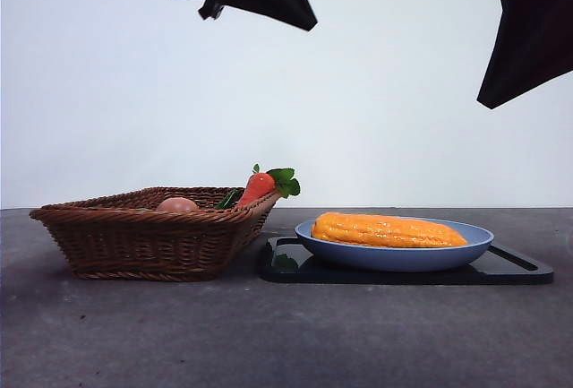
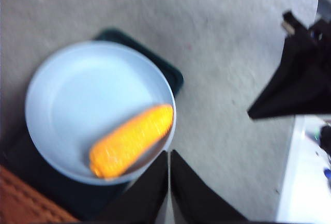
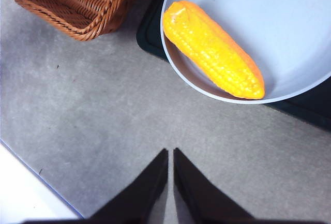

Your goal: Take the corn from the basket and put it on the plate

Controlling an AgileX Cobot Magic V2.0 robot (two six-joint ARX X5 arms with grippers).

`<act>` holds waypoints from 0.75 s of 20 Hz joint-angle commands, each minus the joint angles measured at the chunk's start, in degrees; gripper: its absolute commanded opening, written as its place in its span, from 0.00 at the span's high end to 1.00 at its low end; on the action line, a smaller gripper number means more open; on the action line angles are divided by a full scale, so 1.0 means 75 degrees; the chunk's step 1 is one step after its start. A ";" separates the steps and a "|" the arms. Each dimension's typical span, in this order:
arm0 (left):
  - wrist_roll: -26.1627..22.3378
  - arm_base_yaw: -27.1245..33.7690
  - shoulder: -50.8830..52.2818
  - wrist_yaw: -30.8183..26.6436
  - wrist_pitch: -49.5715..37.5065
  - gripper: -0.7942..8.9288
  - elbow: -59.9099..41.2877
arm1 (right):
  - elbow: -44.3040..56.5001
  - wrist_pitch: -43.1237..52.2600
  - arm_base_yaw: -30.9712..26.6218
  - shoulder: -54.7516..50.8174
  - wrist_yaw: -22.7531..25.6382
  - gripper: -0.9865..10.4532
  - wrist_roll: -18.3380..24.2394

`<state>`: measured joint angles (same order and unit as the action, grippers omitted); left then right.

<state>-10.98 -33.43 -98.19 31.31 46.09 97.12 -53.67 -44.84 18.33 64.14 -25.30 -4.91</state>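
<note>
Leftmost, the basket (image 1: 148, 231) sits on the table (image 1: 269, 334) with a carrot (image 1: 260, 186) propped on its right rim and a peach-coloured ball (image 1: 177, 203) just showing above the weave. Just right of it lies a black tray (image 1: 510, 270), and on the tray the plate (image 1: 448, 254). The corn (image 1: 387, 229) lies flat in the plate, off to one side against the rim, so the placing looks done.

Both grippers hang high, well clear of everything. The left gripper (image 2: 169, 154) has its jaws pressed together and empty; that view is blurred, so I judge this mostly from the thin seam between them. The right gripper (image 3: 170, 151) is likewise closed on nothing.

As for handling, the corn looks like a stiff, light plastic cob. Its bumpy kernel rows should give the jaws some bite, though the rounded body could roll. A hold across the thick middle, jaws square to its length, seems safest; the tapered tip would likely slip.
</note>
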 commanded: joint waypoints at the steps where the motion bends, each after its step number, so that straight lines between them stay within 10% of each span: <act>1: 0.0009 -0.0044 -0.0082 0.0000 -0.0571 0.91 0.0201 | -0.0044 0.0041 0.0023 0.0061 -0.0015 0.91 0.0061; 10: -0.0219 0.1772 0.1664 -0.0842 -0.0807 0.91 -0.0309 | -0.0044 0.0408 0.0023 0.0061 -0.0015 0.91 0.0061; 15: 0.0003 0.3704 0.4348 -0.0842 -0.3212 0.91 -0.3174 | -0.0044 0.0423 0.0026 0.0061 -0.0015 0.91 0.0061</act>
<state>-11.25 -5.76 -66.41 24.93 23.53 74.32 -53.65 -42.09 18.33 64.14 -25.30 -4.89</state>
